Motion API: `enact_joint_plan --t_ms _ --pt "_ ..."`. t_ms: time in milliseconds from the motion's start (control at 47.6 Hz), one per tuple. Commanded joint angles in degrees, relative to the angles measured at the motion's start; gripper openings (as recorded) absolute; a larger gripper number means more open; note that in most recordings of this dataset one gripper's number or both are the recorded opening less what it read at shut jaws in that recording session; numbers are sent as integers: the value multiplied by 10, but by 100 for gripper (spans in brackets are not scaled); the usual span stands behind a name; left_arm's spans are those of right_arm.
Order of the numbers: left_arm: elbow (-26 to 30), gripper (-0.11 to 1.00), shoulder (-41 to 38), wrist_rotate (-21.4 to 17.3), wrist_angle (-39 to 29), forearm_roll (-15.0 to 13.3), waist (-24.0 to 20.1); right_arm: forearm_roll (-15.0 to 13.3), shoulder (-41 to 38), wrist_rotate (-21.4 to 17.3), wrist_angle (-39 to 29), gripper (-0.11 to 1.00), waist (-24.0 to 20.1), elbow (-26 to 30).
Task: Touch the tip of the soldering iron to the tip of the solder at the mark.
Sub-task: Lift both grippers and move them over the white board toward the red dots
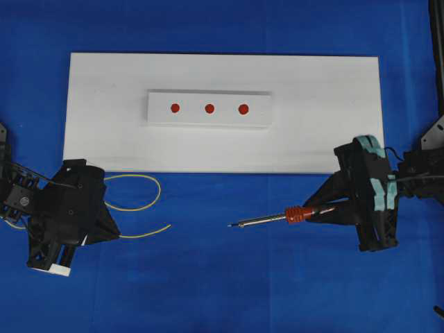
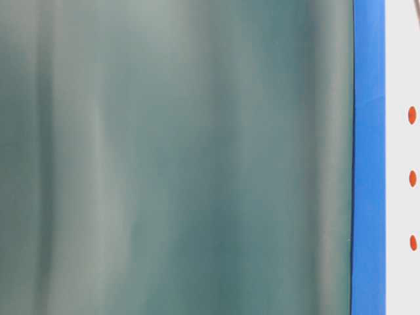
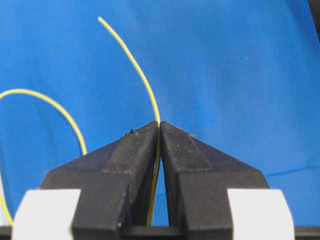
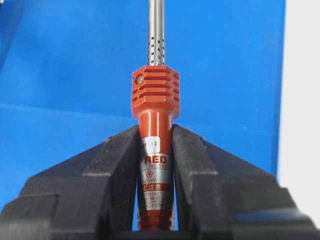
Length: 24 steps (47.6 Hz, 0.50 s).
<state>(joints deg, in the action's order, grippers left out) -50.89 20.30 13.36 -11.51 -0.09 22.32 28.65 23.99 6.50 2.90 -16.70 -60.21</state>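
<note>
- The solder (image 3: 145, 80) is being pinched by the closed left gripper (image 3: 159, 131), below the white board (image 1: 104, 139); its springy free end risks wandering off the mark.
- The soldering iron (image 1: 277, 218) is being clamped by the right gripper (image 4: 156, 137), below the board; tips could be missing each other.

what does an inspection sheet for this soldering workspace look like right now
surface: blue cloth under a white board; a raised white block on the board carries three red marks.
job's things: soldering iron off the board, tip pointing left; solder looping on the cloth, free end out ahead of the fingers in the left wrist view.
clutter: nothing seen.
grippers: left gripper shut on the solder; right gripper shut on the iron's handle.
cables: iron's cord not made out.
surroundings: table-level view mostly blocked by a blurred grey-green surface.
</note>
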Motion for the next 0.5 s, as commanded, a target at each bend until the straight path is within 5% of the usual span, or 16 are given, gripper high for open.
enact_joint_plan --t_ms 0,210,484 --pt "16 3 8 1 -2 0 -11 -4 5 1 -1 6 12 14" --pt "40 3 6 2 -13 1 -86 -12 5 2 -47 6 80 23" --pt "73 3 -12 2 -69 1 -209 -60 3 1 -116 6 207 45"
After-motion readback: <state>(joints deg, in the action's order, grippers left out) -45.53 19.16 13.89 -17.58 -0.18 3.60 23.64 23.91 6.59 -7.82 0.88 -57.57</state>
